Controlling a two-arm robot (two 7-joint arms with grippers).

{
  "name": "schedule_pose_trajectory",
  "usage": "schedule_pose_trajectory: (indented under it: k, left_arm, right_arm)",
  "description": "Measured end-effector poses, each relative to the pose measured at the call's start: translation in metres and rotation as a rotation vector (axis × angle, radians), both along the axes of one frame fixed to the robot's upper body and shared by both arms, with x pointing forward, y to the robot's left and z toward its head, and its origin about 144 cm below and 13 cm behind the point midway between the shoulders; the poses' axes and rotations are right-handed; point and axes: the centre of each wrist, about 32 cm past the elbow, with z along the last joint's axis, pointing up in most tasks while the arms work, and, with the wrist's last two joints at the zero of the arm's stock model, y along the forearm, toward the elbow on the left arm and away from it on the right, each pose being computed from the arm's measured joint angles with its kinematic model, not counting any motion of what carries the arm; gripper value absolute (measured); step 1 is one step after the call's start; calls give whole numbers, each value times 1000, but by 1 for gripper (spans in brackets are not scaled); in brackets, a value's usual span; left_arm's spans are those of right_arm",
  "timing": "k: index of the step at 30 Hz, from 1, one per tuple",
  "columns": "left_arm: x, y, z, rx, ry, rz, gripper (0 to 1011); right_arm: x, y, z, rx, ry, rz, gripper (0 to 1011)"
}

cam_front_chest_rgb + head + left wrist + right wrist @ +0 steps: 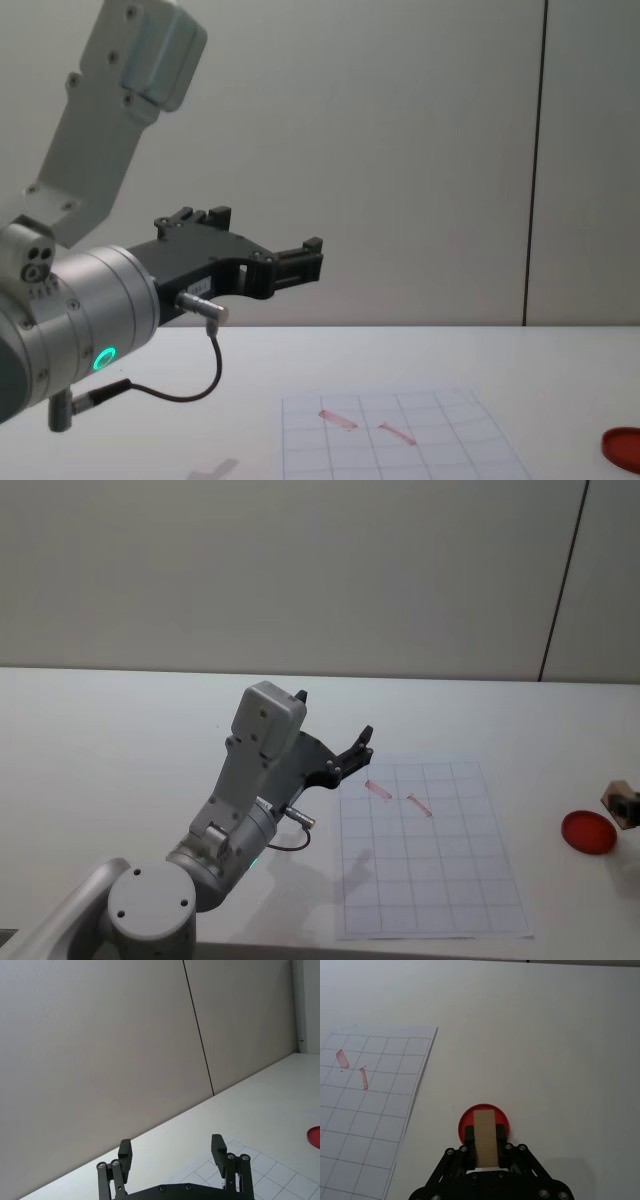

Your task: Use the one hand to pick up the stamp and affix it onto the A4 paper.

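Observation:
The stamp (485, 1136), a tan wooden block, is clamped between the black fingers of my right gripper (485, 1144), directly over the red round pad (466, 1121). In the head view the stamp (619, 800) and right gripper (628, 810) sit at the far right edge, just beside that pad (587, 832). The stamp does not touch the pad. The A4 paper (430, 855) lies flat to the left of the pad, with a pale grid and two pinkish-red marks (342, 1059) near its far edge. My left gripper (355, 748) is open and raised above the paper's far left corner.
The silver left arm (245, 810) with its green ring stands over the table left of the paper (400, 440). The red pad (622, 447) lies on the white table (120, 740), which runs back to a plain wall.

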Motion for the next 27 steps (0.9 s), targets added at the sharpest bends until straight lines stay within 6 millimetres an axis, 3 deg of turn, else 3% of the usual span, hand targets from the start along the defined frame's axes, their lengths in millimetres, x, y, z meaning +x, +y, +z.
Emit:
schedule_pose_trajectory:
  k: [27]
  left_arm:
    - [0, 0, 0, 0, 0, 0, 1002]
  right_arm:
    - [13, 2, -21, -9, 39, -3, 217]
